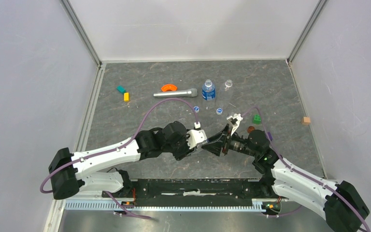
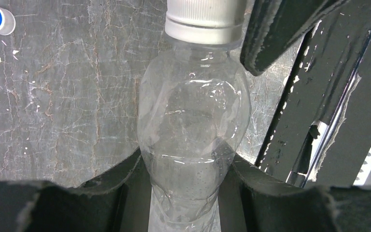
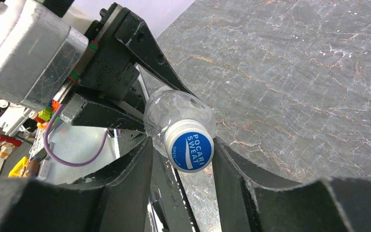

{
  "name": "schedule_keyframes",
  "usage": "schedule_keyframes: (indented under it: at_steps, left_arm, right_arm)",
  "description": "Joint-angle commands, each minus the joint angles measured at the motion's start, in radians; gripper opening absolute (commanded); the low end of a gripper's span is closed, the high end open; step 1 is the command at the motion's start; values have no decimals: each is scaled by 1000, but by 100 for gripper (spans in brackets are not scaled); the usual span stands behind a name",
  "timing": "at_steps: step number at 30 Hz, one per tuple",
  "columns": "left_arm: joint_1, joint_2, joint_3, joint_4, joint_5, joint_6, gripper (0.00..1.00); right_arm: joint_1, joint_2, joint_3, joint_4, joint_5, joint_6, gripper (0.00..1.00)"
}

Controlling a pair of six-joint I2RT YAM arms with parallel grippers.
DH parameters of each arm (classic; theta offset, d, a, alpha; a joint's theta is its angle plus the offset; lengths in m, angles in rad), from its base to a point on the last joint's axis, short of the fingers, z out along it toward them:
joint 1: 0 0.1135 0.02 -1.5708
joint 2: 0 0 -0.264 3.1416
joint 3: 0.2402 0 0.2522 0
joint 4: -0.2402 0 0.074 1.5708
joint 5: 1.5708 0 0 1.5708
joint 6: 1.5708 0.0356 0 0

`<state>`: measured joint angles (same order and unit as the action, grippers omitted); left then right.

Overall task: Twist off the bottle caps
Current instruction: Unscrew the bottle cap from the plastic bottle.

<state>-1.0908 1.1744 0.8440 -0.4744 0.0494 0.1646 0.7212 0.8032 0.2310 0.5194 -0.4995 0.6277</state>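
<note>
While the left pincer [image 2: 188,162] clamps the clear plastic bottle [image 2: 193,106] at mid-frame, probably light and crushable, the right pincer [image 3: 183,159] straddles its stiffer ribbed white, blue-topped cap [image 3: 189,145]; whether it grips yet, I cannot tell.

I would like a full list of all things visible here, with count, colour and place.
bottles: 3, clear; one in left gripper, blue-labelled one and bare one at far centre.
bottle caps: 3, white-blue; one on held bottle, two loose near labelled bottle.
microphone: 1, silver, left of labelled bottle.
curved piece: 1, orange, behind microphone.
blocks: 5; teal and yellow far left, green and purple right of centre, brown at right.
table: 1, grey marbled.
left gripper: black, shut on held bottle.
right gripper: black, fingers flanking its cap.
</note>
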Motion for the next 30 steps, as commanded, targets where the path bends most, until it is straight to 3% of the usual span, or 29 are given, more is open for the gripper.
schedule_keyframes:
  at_steps: [1,4,8,10,13,19,25,30]
  left_arm:
    - [-6,-18,1,37,-11,-22,24]
    - [-5,-21,0,36,-8,-21,24]
    - [-6,-21,3,36,2,-21,28]
    - [-5,-22,6,35,15,-22,35]
    - [-6,-22,3,36,29,-26,56]
    - [-5,-71,-64,61,-11,-49,74]
    - [-4,-129,-118,115,-46,-76,76]
    - [-4,-133,-113,140,-45,-83,63]
  right_arm:
    - [3,-34,2,76,8,18,54]
    - [2,-41,0,62,20,8,51]
    - [2,-10,2,82,-26,29,34]
    - [2,7,0,112,-51,43,22]
    - [3,17,-5,141,-53,59,9]
    - [3,-12,-17,155,-15,65,2]
    - [0,-8,-12,153,-32,76,0]
    - [0,5,-10,144,-51,75,0]
